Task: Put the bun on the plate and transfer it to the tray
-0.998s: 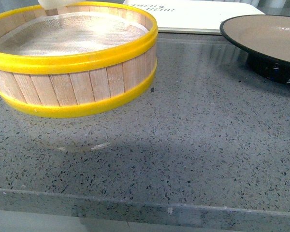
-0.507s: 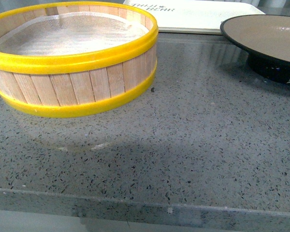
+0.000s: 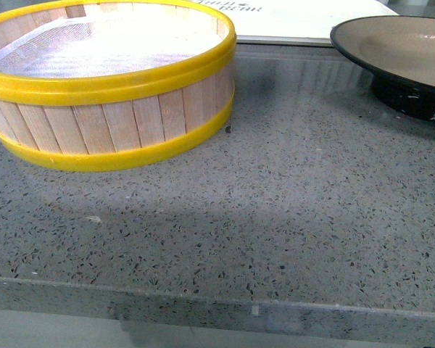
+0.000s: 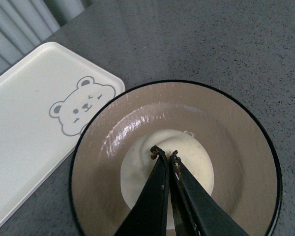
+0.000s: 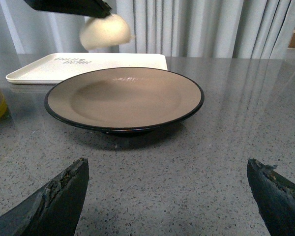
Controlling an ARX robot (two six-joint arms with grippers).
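The white bun [image 4: 137, 172] hangs in the air above the grey-brown, black-rimmed plate [image 4: 236, 142], pinched by my left gripper [image 4: 163, 153], which is shut on it. In the right wrist view the bun [image 5: 106, 31] floats over the plate's [image 5: 123, 96] far left part, held by the left gripper's dark fingers [image 5: 71, 6]. My right gripper [image 5: 167, 194] stands wide open low over the counter, in front of the plate, with nothing between its fingers. The white tray [image 4: 29, 132], with a bear print, lies beside the plate. In the front view the plate [image 3: 399, 43] and tray [image 3: 297, 18] show at the back right.
A wooden steamer basket [image 3: 105, 94] with yellow bands stands at the left of the front view, with only its mesh floor showing inside. The speckled grey counter [image 3: 275, 217] runs to a front edge near the bottom. Curtains [image 5: 201, 27] hang behind the counter.
A pale shape at the top edge over the basket two seconds ago has gone from the front view. The view has shifted slightly, so the basket sits higher in the frame.
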